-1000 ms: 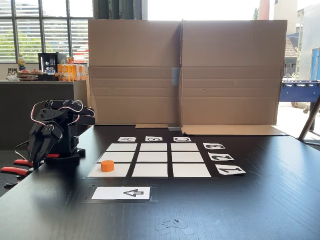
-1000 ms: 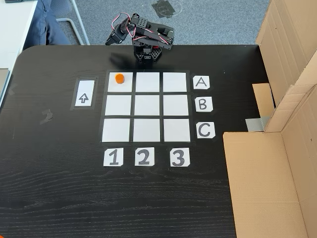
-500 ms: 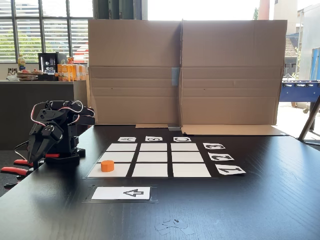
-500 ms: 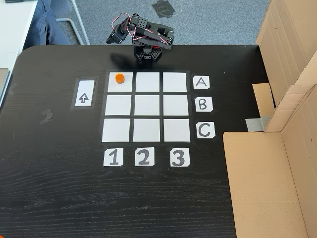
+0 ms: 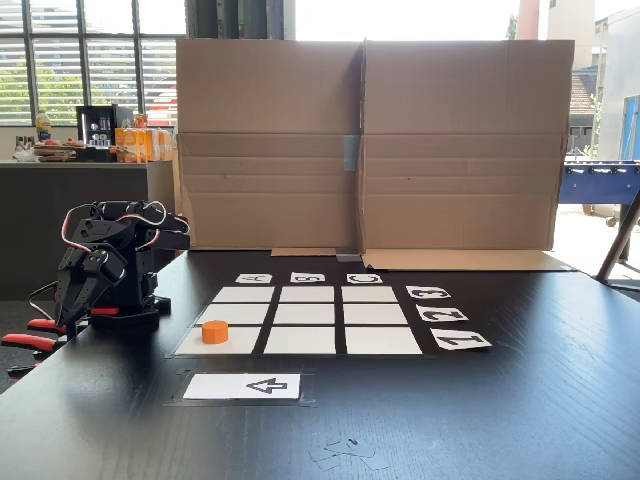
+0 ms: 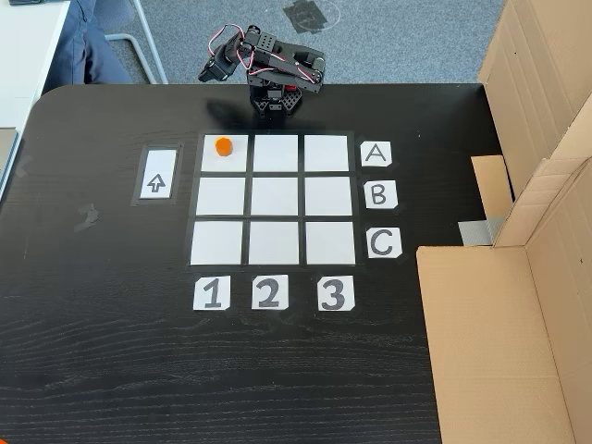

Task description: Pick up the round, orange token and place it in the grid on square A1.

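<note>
Token on A1, arm folded back.
Over the last second nothing moved but the closing jaws: the token (image 6: 222, 145) sat on A1 (image 6: 233, 159), well clear of the gripper (image 6: 207, 74); placement looked done.

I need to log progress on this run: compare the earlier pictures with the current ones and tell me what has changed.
The gripper has closed; nothing else visibly changed. The round, orange token sits in square A1 of the grid as before, and the arm stays folded at the table edge with its end effector away from the token.
</note>
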